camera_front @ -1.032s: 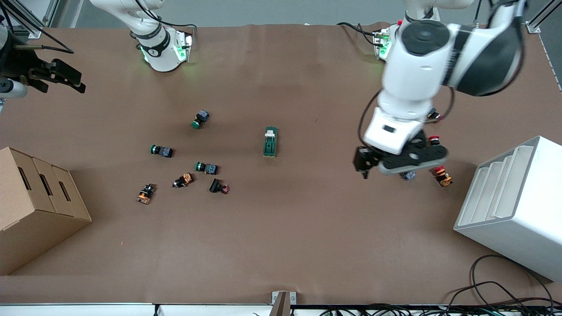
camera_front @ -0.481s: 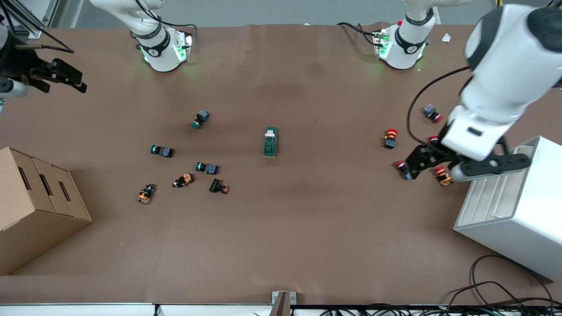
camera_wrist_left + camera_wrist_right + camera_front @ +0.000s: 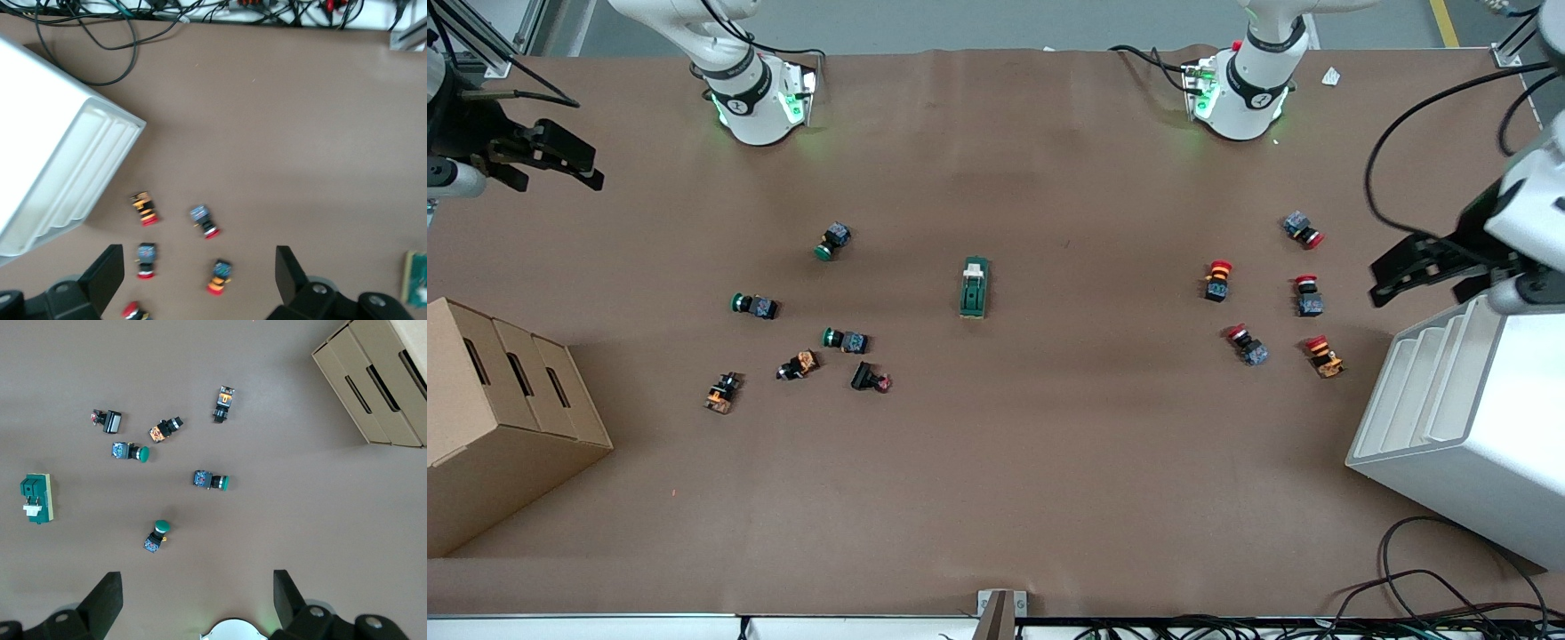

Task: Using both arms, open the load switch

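1. My left gripper [image 3: 1427, 271] hangs over the table at the left arm's end, beside the white stepped rack [image 3: 1458, 418], fingers spread wide and holding nothing. Its own wrist view confirms this: both fingers [image 3: 107, 270] stand far apart with some red-capped buttons on the table between them.
2. My right gripper [image 3: 547, 156] waits over the table edge at the right arm's end, off to one side of the cardboard box [image 3: 507, 400]. From the front I cannot judge its gap; the right wrist view shows its fingers [image 3: 107, 593] wide apart, empty.
3. The load switch [image 3: 975, 287] lies flat mid-table, well apart from both grippers, its white toggle end toward the robot bases. The right wrist view shows the whole block [image 3: 37, 498]; the left wrist view catches only its edge [image 3: 418, 278].
4. Only the left wrist view shows the red-capped buttons [image 3: 203, 221] close up beside the rack [image 3: 60, 173].
5. The right wrist and front views both show the green-capped buttons [image 3: 211, 481] and the box's slots [image 3: 373, 393].
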Robot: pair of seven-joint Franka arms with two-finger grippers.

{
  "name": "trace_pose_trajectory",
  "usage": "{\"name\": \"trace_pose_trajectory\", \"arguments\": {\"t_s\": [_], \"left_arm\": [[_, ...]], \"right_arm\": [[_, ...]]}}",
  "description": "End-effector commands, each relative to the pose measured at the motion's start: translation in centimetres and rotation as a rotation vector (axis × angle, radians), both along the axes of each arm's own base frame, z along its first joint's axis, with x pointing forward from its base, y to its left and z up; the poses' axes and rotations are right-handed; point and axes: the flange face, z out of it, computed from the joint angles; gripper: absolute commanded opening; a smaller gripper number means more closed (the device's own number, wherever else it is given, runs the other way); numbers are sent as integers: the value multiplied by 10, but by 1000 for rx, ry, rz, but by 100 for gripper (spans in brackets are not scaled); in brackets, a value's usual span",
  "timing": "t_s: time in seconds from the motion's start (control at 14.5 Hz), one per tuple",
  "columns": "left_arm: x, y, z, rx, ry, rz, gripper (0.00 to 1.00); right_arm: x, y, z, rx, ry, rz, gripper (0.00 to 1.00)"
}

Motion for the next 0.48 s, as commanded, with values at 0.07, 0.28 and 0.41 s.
{"name": "trace_pose_trajectory", "arguments": {"t_s": [0.07, 0.28, 0.41], "left_arm": [[-52, 9, 1, 9, 56, -33, 100], [-70, 12, 1, 8, 85, -27, 100], [-81, 17, -3, -3, 97, -13, 100]], "right_arm": [[-7, 2, 1, -14, -7, 19, 100], [-7, 1, 0, -13, -4, 17, 100], [-7, 6, 0, -13, -3, 27, 100]]}}
